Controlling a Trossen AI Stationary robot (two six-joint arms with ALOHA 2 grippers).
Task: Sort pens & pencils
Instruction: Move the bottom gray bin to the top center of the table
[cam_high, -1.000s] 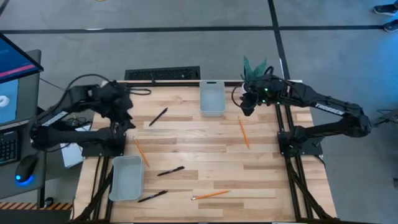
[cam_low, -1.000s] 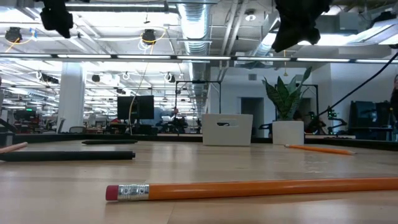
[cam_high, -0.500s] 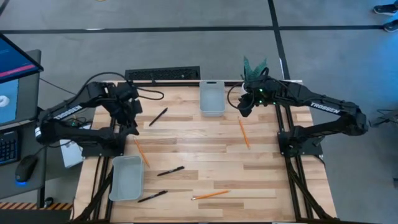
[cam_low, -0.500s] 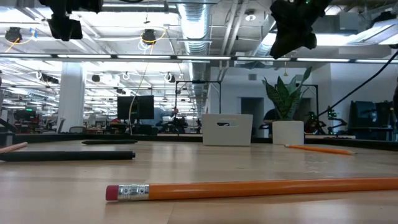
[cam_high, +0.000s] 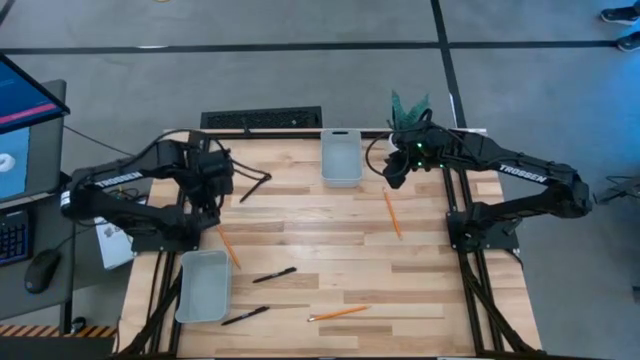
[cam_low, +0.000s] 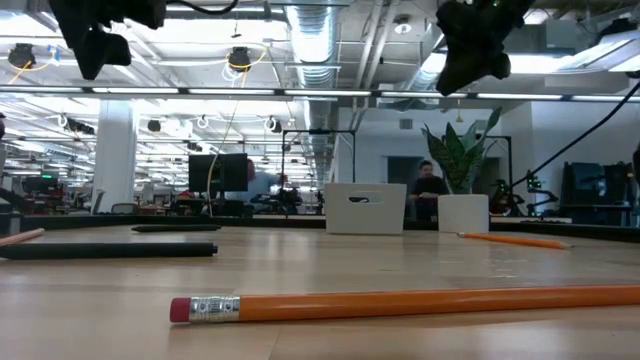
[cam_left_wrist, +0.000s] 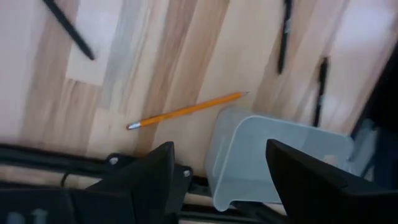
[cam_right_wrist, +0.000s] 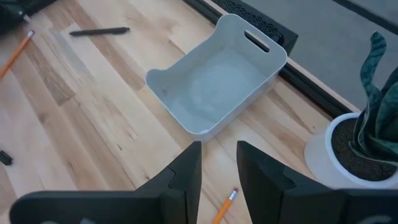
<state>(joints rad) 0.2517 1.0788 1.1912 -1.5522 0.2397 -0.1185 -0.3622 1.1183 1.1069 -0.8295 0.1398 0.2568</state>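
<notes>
**Inspector:** High view first, operator. Your left gripper (cam_high: 212, 180) hangs above the table's (cam_high: 330, 240) left side, beside one black pen (cam_high: 254, 187) lying near the far edge. Your right gripper (cam_high: 396, 172) hangs over the far right part, just right of the far grey tray (cam_high: 340, 157).

**Operator:** And the jaws?

**Inspector:** Left wrist view shows your left fingers (cam_left_wrist: 149, 177) spread wide, nothing between them. Right wrist view shows your right fingers (cam_right_wrist: 186, 174) with a narrow gap — nothing pinched there either.

**Operator:** Where do the pens and pencils lie?

**Inspector:** All on the bare wood, none in a tray. Two more pens (cam_high: 273, 274) lie near the front, close to the near grey tray (cam_high: 203, 287). One pencil (cam_high: 227, 243) lies just beyond that tray, another pencil (cam_high: 392, 213) below your right gripper, a third pencil (cam_high: 338, 313) by the front edge — the same one fills the low view.
</notes>
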